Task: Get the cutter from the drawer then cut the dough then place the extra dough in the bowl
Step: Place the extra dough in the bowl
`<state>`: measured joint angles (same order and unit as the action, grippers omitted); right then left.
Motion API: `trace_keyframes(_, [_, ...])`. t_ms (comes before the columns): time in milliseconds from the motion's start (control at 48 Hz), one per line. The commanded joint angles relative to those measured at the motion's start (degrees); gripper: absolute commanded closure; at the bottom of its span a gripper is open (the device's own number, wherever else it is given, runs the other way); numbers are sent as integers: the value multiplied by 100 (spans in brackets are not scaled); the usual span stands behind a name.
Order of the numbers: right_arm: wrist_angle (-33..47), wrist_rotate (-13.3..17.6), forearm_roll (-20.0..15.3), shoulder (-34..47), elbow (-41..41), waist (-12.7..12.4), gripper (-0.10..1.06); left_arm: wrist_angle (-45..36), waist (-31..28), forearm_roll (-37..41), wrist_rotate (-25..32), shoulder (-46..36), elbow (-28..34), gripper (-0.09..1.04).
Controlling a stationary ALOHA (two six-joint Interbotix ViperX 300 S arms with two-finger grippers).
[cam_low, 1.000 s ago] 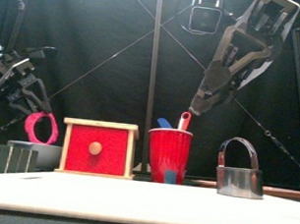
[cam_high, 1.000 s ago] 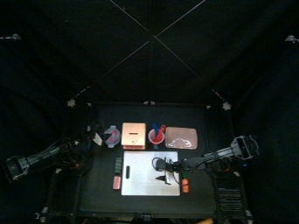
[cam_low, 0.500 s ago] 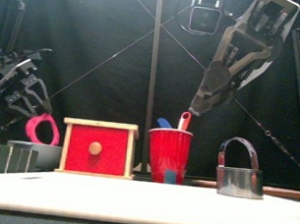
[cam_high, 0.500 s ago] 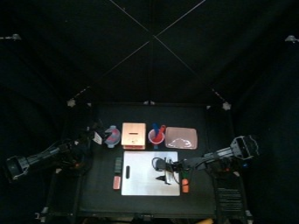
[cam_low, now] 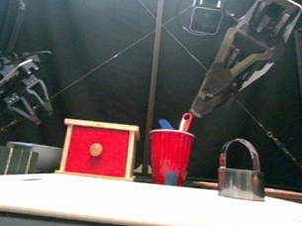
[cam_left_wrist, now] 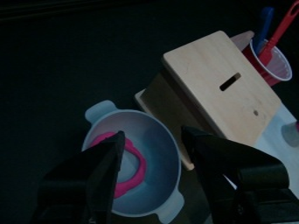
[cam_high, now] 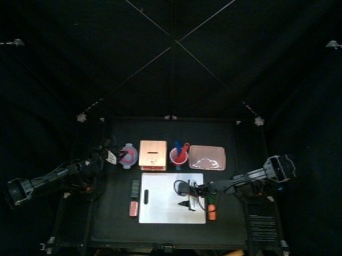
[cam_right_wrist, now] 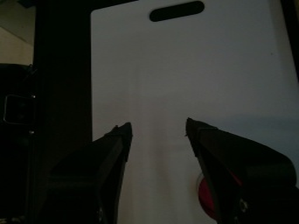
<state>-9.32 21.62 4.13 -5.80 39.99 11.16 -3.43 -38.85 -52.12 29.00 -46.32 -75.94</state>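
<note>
Over the bowl (cam_left_wrist: 158,179) at back left: my left gripper (cam_left_wrist: 155,140) hangs with jaws spread, nothing in them. The extra dough ring (cam_left_wrist: 128,164) lies inside the bowl, apart from both jaws. That reads as released, so I'd call the bowl step done. The bowl sits just beside the wooden box (cam_left_wrist: 222,83).

My right gripper (cam_right_wrist: 158,131) hovers above the white board (cam_right_wrist: 176,70), jaws parted, empty, out of the way. Red piece (cam_right_wrist: 208,198) by one jaw is likely the cut disc, can't confirm. Cutter (cam_low: 241,171) stands upright on the table, right side, nobody holding it.
</note>
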Motion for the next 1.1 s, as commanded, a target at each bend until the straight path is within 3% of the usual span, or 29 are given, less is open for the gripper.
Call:
trace_keyframes(21, [149,-9,88,-123,-53,-9,10,53,299,281,35,18,290,6])
trace_keyframes(208, [765,-18,378,-343,123,-149,10,404,1327,1389,35,18,501,6])
trace_keyframes(354, [1696,-53,545,-598,475,-422,10,1485,2364,2268,0,18,457,6])
trace_keyframes(625, [3103,-70,650,-905,1116,-870,10,3234,3894,2672,-70,149,264,6])
trace_keyframes(896, [3419,-114,694,-888,1248,-949,10,3700,4658,2698,-483,923,422,6])
trace_keyframes(1104, [3445,-97,1125,-888,1274,-1002,10,3858,4737,2953,-554,1582,598,6])
